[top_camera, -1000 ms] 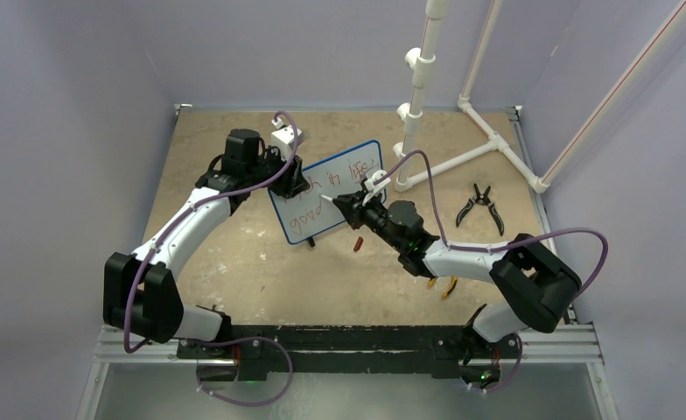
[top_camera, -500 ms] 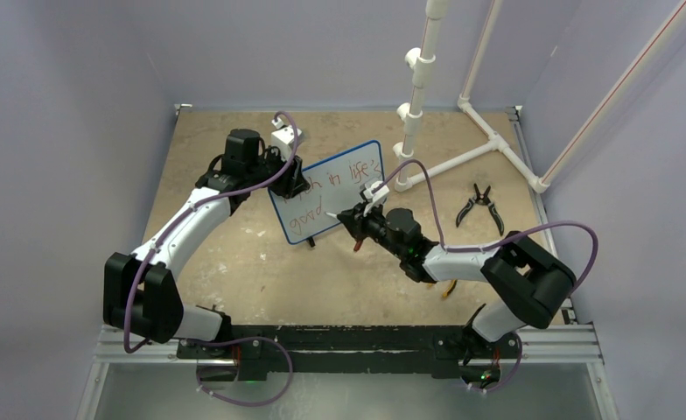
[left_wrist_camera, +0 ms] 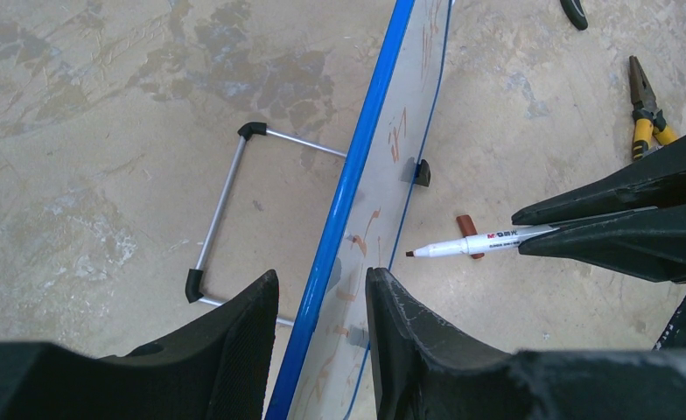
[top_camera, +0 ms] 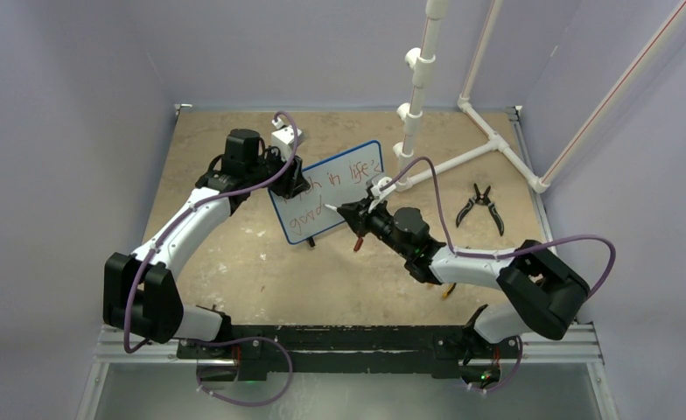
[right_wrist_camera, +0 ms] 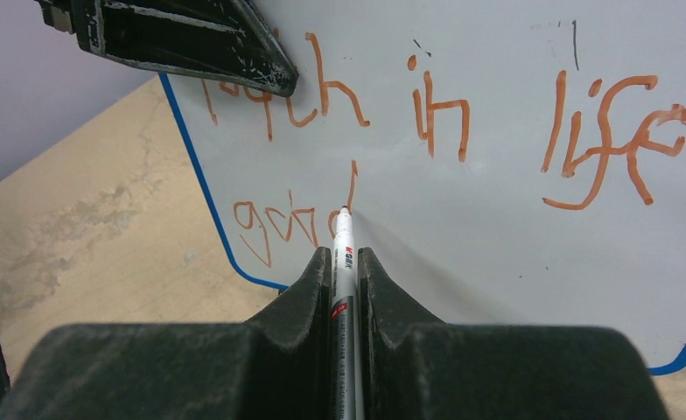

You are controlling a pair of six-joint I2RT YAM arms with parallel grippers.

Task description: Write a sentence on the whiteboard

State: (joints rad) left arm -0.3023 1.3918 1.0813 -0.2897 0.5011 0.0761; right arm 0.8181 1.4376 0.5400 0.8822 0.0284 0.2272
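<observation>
Toward the far middle of the table [top_camera: 234, 254], the whiteboard [top_camera: 346, 188] is gripped across its blue rim by the left tool [left_wrist_camera: 319, 289], while a marker [right_wrist_camera: 343, 229] is pinched in the right tool [right_wrist_camera: 344, 254], its tip at the second line of the red sentence [right_wrist_camera: 436, 114].

This is a robotics lab test cell. Plain lavender walls [top_camera: 59, 131] box in a scuffed tan table [top_camera: 234, 271]. At 6 o'clock a metal rail [top_camera: 348, 343] carries the bases of the left arm [top_camera: 191, 223] and right arm [top_camera: 471, 262], both trailing purple cables [top_camera: 576, 238]. A white pipe frame [top_camera: 488, 140] stands at 1 o'clock, and pliers [top_camera: 482, 206] lie at 3 o'clock.
</observation>
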